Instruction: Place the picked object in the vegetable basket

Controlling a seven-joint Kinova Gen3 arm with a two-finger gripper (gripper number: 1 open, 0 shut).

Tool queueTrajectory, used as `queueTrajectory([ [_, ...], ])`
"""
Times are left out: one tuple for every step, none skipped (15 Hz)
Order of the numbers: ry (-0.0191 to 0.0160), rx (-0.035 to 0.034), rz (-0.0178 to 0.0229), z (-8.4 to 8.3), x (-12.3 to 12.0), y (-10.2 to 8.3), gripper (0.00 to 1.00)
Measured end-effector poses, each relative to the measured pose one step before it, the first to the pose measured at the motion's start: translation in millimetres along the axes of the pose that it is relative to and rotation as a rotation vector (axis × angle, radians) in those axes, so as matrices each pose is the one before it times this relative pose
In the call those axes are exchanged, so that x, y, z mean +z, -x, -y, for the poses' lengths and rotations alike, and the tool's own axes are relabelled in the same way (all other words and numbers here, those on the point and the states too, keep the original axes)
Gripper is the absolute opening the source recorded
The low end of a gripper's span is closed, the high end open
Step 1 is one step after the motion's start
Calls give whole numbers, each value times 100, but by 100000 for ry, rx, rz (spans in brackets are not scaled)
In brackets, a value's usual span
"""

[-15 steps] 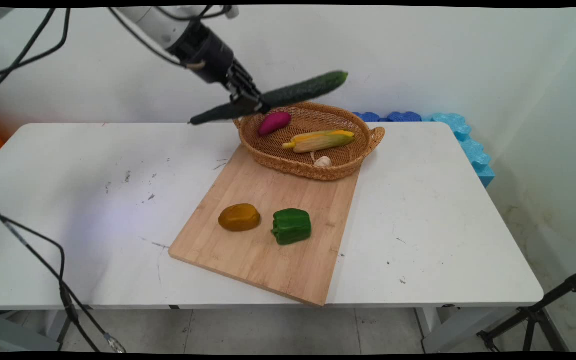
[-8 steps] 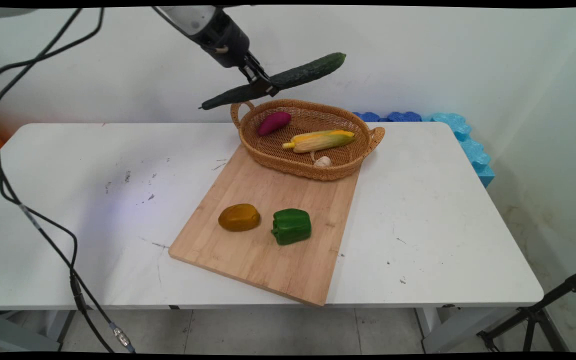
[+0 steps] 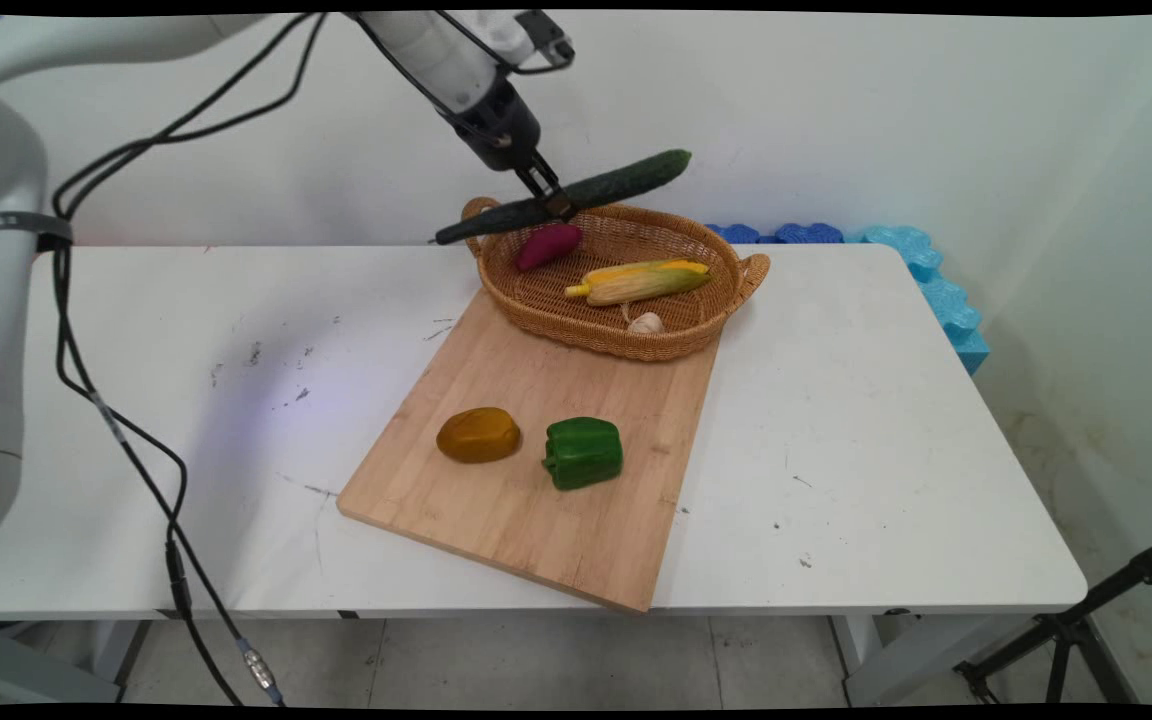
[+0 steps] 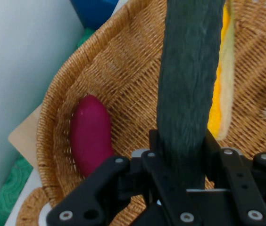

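Overhead, the gripper [image 3: 558, 204] is clamping one long, bumpy dark-green cucumber [image 3: 626, 181] near its middle, hanging it tilted over the back left rim of the oval woven wicker basket [image 3: 616, 340]. Inside are lying one smooth magenta sweet potato [image 4: 89, 134], one corn cob [image 3: 638, 280] and one garlic bulb [image 3: 646, 323]; one brown potato [image 3: 478, 435] and one blocky green pepper [image 3: 583, 452] are sitting on the wooden board [image 3: 536, 520].

A dark green cucumber [image 3: 576, 190], a magenta sweet potato [image 3: 548, 245], yellow corn [image 3: 638, 281] and a tan woven basket [image 3: 626, 345].

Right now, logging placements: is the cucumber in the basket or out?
Out. The hand holds the cucumber in the air above the basket.
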Motion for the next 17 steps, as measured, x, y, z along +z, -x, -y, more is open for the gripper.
queueTrajectory([
  [-218, -691, 817, 61, 811, -101, 0],
  [-245, -633, 892, 40, 888, -133, 0],
  [-185, -600, 827, 23, 809, -115, 0],
  [-206, -396, 672, 11, 618, -70, 0],
  [-129, -234, 423, 4, 390, -56, 0],
  [-105, -283, 599, -14, 550, -93, 0],
  [-118, -245, 624, -28, 584, -109, 0],
  [-109, -174, 555, -45, 526, -85, 0],
  [-85, -120, 384, -50, 374, -56, 0],
  [-96, -53, 366, -78, 400, -86, 0],
  [-85, -6, 268, -94, 339, -81, 0],
  [-77, 12, 0, -102, 228, -84, 100],
  [-56, 10, -25, -62, 136, -51, 100],
  [-33, 68, -143, -108, 137, -60, 100],
  [19, 189, -219, -167, 117, -76, 100],
  [73, 256, -358, -214, 18, -65, 100],
  [135, 237, -634, -241, -159, -87, 100],
])
